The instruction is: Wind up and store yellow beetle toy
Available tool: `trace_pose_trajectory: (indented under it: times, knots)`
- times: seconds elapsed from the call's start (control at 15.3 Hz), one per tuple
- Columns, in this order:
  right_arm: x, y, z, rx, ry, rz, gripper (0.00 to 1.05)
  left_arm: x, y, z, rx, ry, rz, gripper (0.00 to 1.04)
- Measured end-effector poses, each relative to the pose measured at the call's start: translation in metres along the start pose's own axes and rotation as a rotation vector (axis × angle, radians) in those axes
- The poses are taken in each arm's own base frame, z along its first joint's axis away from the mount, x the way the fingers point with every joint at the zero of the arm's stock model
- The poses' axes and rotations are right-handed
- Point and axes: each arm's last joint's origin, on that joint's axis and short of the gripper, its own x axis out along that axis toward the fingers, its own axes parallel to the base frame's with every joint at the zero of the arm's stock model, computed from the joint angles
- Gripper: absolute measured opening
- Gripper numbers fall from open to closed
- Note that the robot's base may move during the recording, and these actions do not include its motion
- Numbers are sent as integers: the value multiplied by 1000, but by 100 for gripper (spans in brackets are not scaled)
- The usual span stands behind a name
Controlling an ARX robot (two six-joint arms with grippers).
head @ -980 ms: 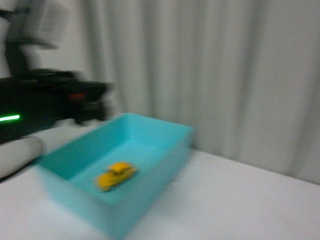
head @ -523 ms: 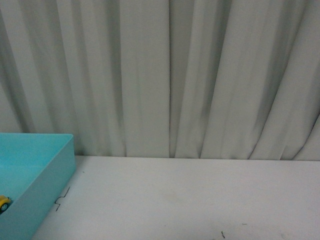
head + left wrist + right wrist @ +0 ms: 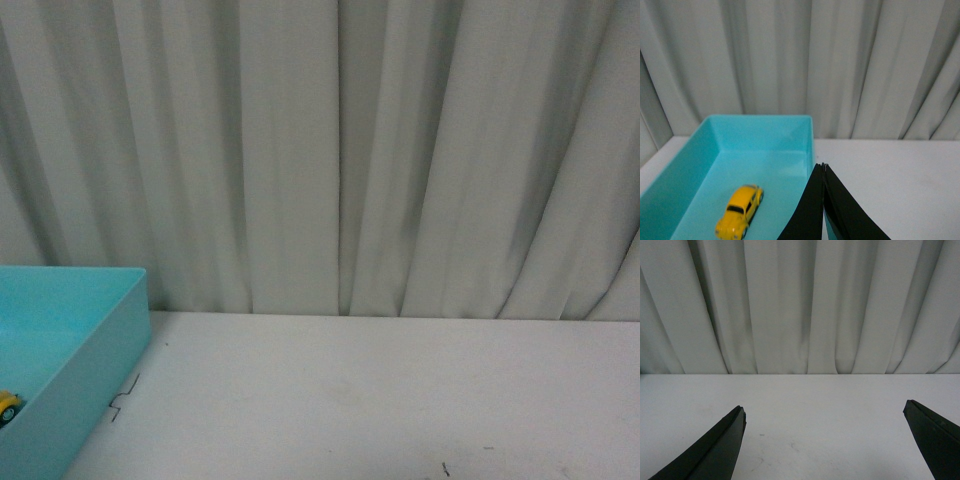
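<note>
Left wrist view: yellow beetle toy (image 3: 740, 211) inside turquoise bin (image 3: 760, 131)

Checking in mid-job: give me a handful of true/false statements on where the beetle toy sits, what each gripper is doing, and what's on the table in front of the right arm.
1. The yellow beetle toy lies inside the turquoise bin. True.
2. The left gripper is clamped on the toy. False: its fingertips are closed together on nothing, apart from the toy.
3. The right gripper is open. True: its fingers stand wide apart with nothing between them.
4. The toy is lying on its roof. False: it sits upright on the bin floor.
5. A second toy car stands on the white table ahead of the right gripper. False: only bare tabletop and curtain show there.
</note>
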Motion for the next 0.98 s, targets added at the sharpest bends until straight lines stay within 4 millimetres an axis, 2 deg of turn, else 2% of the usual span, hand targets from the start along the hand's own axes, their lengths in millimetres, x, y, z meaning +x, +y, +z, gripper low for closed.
trace_pose_trajectory:
  times: [0.07, 0.26, 0.98]
  knots:
    - [0, 0, 0, 0, 0, 0, 98, -3, 0, -6, 0, 46, -1, 2]
    - [0, 0, 0, 0, 0, 0, 98, -11, 0, 0, 0, 8, 0, 2]
    - [0, 0, 0, 0, 0, 0, 98, -29, 0, 1, 0, 7, 0, 2]
